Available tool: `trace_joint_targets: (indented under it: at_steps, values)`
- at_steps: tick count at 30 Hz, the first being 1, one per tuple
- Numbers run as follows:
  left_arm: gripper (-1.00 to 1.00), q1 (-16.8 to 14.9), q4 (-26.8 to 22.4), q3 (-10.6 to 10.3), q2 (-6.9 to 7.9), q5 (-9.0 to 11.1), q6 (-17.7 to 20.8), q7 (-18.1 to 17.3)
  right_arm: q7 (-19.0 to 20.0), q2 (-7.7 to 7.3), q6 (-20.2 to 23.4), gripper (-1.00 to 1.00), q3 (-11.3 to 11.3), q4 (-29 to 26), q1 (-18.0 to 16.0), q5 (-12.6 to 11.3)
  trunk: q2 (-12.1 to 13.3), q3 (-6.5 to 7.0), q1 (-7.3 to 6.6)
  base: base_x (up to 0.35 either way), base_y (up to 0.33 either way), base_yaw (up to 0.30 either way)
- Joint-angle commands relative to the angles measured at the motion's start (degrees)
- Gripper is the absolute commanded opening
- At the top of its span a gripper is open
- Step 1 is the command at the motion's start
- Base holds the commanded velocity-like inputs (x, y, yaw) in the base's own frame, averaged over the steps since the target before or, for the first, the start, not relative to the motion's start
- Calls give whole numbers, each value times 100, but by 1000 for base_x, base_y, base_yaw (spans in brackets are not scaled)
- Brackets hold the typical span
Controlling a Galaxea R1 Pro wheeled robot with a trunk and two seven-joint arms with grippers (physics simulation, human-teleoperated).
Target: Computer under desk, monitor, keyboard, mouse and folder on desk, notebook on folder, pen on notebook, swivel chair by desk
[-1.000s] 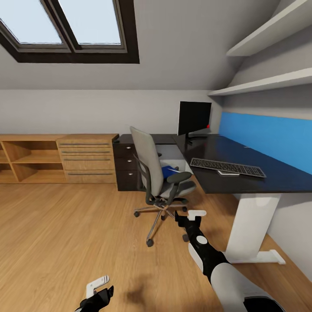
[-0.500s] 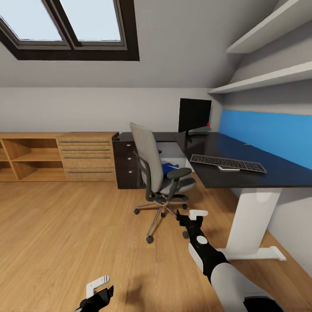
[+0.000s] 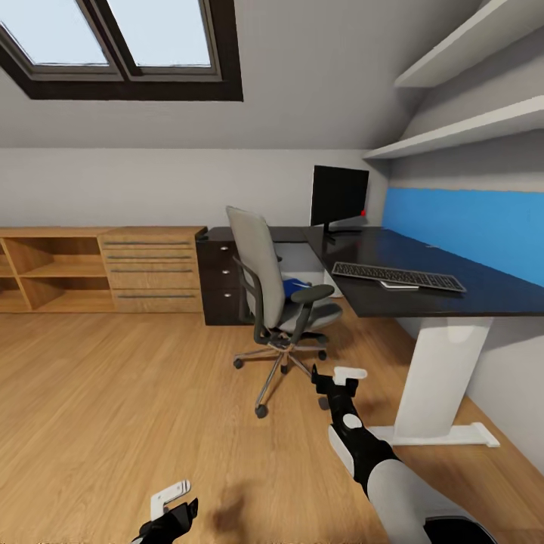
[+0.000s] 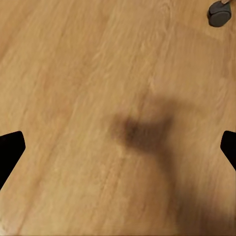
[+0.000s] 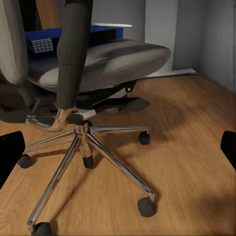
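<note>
At frame center, swivel chair (image 3: 272,291) held blue folder (image 3: 295,288); right claw (image 3: 345,375) and left claw (image 3: 171,500) both spread, empty.

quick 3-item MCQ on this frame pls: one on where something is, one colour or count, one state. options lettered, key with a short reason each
1. Where does the folder lie?
A. on the desk beside the keyboard
B. on the swivel chair's seat
C. on the floor under the desk

2. What colour is the wall panel behind the desk?
A. blue
B. red
C. green

3. What is the right gripper's state?
A. shut on the chair's armrest
B. shut on the folder
C. open, holding nothing

Key:
1 B: the blue folder rests on the grey seat of the swivel chair, while the keyboard lies on the desk.
2 A: the wall panel is bright blue.
3 C: the right gripper hangs above the floor short of the chair, and the right wrist view shows its fingertips wide apart with nothing between them.
</note>
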Motion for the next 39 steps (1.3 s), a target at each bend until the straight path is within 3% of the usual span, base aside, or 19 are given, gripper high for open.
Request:
trace_joint_targets:
  at_steps: [1, 15, 24, 39]
  values:
    - [100, -1, -9, -41, 5, 38, 5, 49, -37, 3, -23, 100, -10, 7, -4, 31, -5, -28, 2, 0, 0, 0]
    - [100, -1, -2, -43, 20, 45, -47, 41, -97, -95, -54, 100, -85, 16, -5, 32, -5, -28, 2, 38, 0, 0]
    - [100, -1, 0, -49, 20, 47, -55, 41, -99, -159, -50, 100, -274, 16, -5, 32, -5, -28, 2, 294, 0, 0]
    - [100, -1, 0, -49, 21, 47, -58, 41, -99, -164, -52, 100, -292, 16, -5, 32, -5, -28, 2, 331, 0, 0]
